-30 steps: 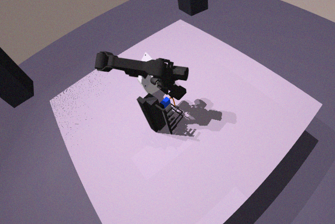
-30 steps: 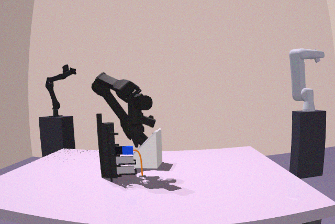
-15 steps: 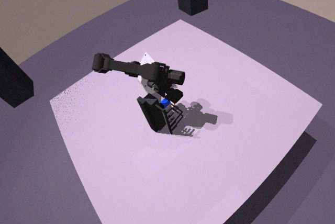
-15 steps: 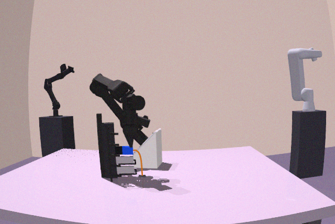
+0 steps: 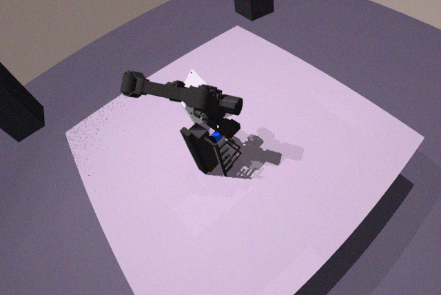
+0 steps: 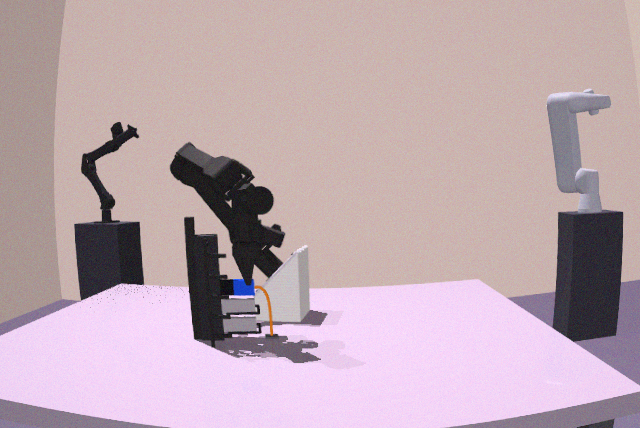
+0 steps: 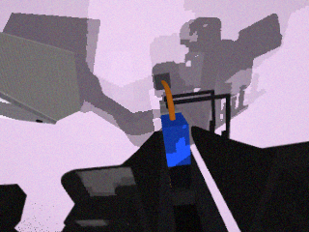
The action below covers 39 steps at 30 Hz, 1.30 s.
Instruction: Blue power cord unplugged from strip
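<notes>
Pale lilac tabletop (image 6: 413,340) under a plain beige backdrop carries an upright black power strip (image 6: 202,283) standing on its end, with a white wedge-shaped block (image 6: 289,289) just beyond it. Plugged in about midway up the strip is the blue box-shaped plug (image 6: 240,286), whose thin orange cord (image 6: 266,304) arcs from its right end down to a small anchor on the tabletop; two grey plugs (image 6: 240,313) sit in the sockets below. The black arm (image 6: 222,190) reaches up from its base, folds sharply at the elbow and drives its wrist steeply down, so the end effector (image 7: 180,145) points at the plug from above. In the wrist view the two dark fingers stand on either side of the blue body, partly parted and not spread wide; whether they actually press on the plug I cannot tell, as the contact faces are hidden. The plug looks small, rigid and light, likely smooth-sided, so a firm pinch across its flat flanks near the middle seems best. Its cord appears thin and pliant, a poor place to pull. Seated prongs will probably resist, so a straight pull away from the strip should suit it.
</notes>
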### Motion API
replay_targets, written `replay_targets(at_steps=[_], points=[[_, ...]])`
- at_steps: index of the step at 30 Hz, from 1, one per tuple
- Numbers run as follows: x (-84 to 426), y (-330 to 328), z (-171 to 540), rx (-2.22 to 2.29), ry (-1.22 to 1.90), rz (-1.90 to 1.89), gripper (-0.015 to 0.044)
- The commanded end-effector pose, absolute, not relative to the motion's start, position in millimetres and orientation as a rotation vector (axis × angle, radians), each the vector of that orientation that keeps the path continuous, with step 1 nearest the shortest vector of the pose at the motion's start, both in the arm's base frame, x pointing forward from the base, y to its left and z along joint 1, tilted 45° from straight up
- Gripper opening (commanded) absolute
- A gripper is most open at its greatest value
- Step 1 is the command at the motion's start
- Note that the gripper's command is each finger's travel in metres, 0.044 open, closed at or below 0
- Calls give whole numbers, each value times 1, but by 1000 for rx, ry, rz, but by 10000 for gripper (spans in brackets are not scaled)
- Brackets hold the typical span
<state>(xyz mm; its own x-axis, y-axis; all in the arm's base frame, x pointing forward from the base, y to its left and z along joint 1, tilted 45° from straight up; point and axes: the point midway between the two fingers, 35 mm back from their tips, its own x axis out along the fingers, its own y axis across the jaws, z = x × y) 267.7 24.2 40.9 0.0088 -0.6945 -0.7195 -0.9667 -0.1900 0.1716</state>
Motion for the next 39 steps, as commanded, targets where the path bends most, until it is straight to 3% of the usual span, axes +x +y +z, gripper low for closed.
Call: replay_targets(at_steps=[1,4,12,39], points=[[268,24,41,-1922,1705,1001,134],[268,24,41,-1922,1705,1001,55],[268,24,41,-1922,1705,1001,2],[259,54,15,-1923,1699,1008,0]])
